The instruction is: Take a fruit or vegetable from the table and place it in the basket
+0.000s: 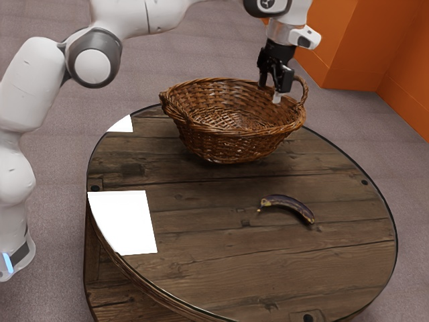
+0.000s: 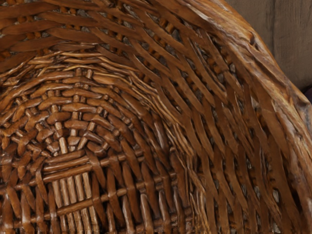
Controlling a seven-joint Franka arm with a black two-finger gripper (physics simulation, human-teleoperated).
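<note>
Exterior view: our gripper (image 1: 270,92) hangs empty over the basket (image 1: 231,144), fingers apart. Eggplant (image 1: 289,202) lies on the table (image 1: 208,228), outside the basket. We're likely pre-grasp; next we need to move above it, align across its body, descend.

The basket (image 1: 231,144) is coarse woven wicker with a soft gloss — the table (image 1: 201,181) rough-grained wood, the eggplant (image 1: 291,203) smooth and faintly shiny, the arm (image 1: 32,80) smooth.
</note>
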